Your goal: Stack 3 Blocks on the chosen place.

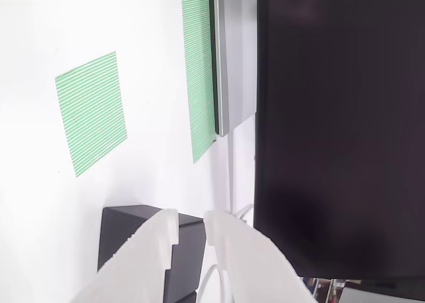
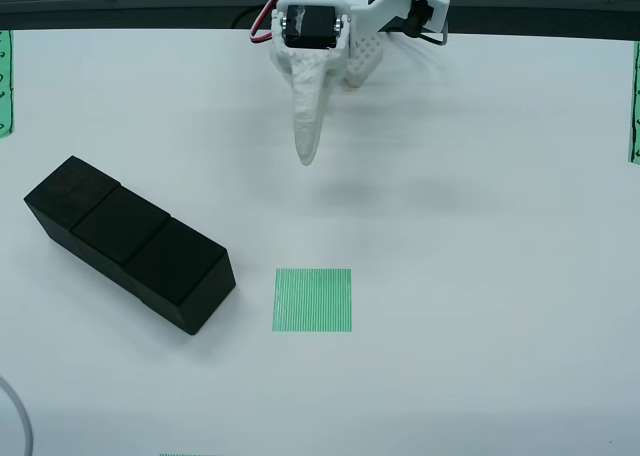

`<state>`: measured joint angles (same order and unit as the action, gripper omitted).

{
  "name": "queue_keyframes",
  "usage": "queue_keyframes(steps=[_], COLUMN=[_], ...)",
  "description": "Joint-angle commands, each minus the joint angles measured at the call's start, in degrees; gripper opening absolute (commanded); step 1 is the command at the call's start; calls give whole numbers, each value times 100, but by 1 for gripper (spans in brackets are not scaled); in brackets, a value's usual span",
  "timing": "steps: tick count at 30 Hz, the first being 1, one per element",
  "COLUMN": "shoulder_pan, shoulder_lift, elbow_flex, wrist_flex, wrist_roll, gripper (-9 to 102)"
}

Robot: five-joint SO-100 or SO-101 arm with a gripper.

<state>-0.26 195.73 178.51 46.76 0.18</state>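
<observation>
Three black blocks (image 2: pixel 128 241) lie touching in one diagonal row on the white table, left of centre in the overhead view. The chosen place (image 2: pixel 313 299), a green-striped square, is just right of the row's near end and bare. My white gripper (image 2: pixel 307 154) hangs near the table's far edge, well apart from the blocks, fingers pointing down. In the wrist view the gripper (image 1: pixel 191 224) is slightly open with nothing between its fingers. A block (image 1: pixel 123 231) shows beyond the left finger, and the chosen place (image 1: pixel 91 111) lies further off at upper left.
A long green striped strip (image 1: pixel 199 70) runs beside a grey panel, and a large dark monitor screen (image 1: pixel 339 130) takes up the right of the wrist view. Green strips (image 2: pixel 634 96) also mark the table's side edges in the overhead view. A white cable (image 2: pixel 15 416) curves at the bottom left.
</observation>
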Motion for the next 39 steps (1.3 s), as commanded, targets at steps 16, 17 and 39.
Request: queue_keyframes(steps=[16,17,39], shoulder_pan=[-79,-70,1178], shoulder_lift=[123,88,-7093], elbow_flex=[185,185,-6091], wrist_flex=[-9,-53,1573], wrist_roll=[53,53,1819], gripper=[0,0,0])
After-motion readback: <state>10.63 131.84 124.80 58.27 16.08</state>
